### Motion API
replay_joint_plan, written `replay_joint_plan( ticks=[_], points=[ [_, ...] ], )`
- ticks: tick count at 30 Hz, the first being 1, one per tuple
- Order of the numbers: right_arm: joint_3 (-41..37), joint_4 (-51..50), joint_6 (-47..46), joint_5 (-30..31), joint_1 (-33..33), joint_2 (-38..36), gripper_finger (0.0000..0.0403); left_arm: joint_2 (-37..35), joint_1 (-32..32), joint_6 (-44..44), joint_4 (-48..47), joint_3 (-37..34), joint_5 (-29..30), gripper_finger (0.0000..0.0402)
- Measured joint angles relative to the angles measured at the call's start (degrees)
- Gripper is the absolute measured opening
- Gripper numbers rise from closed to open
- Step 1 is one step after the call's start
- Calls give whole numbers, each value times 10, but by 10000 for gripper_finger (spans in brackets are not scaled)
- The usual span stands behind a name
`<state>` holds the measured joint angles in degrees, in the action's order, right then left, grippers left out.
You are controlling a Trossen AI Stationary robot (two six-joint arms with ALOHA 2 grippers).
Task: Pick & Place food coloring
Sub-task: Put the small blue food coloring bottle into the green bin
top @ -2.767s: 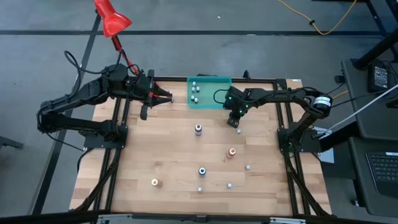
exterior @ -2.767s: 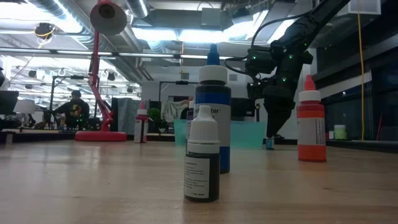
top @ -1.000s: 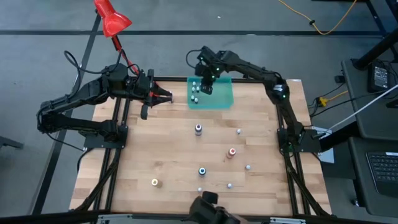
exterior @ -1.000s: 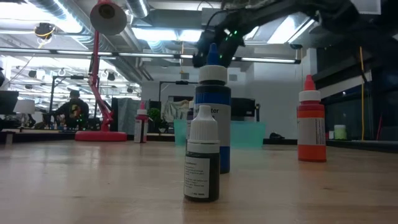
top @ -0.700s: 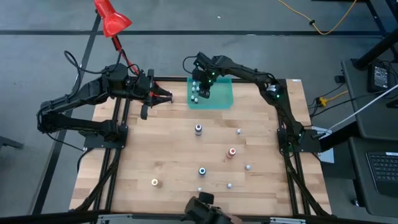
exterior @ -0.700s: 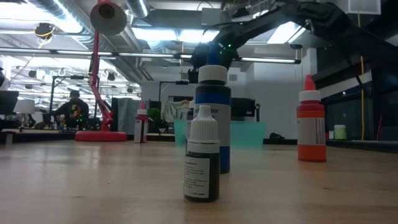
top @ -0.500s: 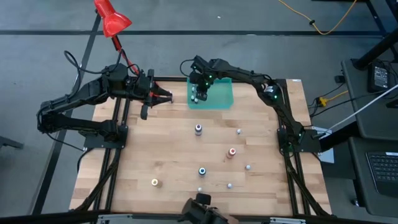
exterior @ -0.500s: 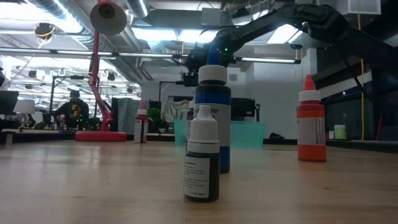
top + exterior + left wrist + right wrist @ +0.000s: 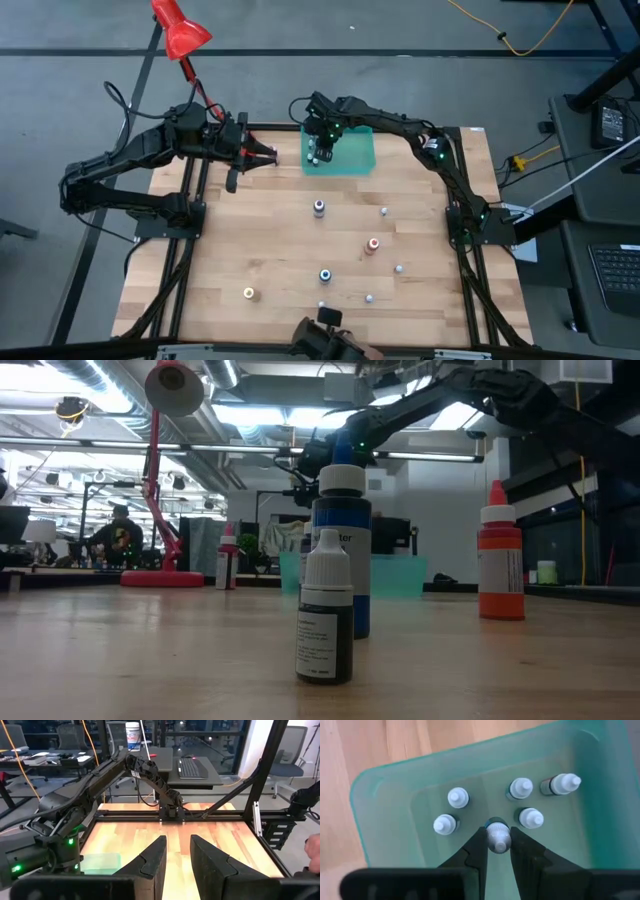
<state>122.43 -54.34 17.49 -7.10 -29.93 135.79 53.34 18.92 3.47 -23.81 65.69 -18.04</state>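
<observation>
Five bottles [image 9: 522, 788] in tray [image 9: 390, 795]

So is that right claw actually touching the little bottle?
Touching. The right wrist view shows the right claw with both fingers pressed against the little bottle over the tray.

My right gripper [image 9: 497, 851] hangs over the tray [image 9: 357, 156] at the table's [image 9: 270, 250] far edge, five small bottles [image 9: 457, 797] inside; more bottles [image 9: 324, 275] stand scattered nearer.
</observation>
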Motion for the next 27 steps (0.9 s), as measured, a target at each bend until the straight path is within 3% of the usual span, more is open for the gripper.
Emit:
replay_joint_plan(
  ticks=[27],
  points=[
    [0,1,-54,-25,-3,35,71,0,0,7,-2,0,0,82]
  ],
)
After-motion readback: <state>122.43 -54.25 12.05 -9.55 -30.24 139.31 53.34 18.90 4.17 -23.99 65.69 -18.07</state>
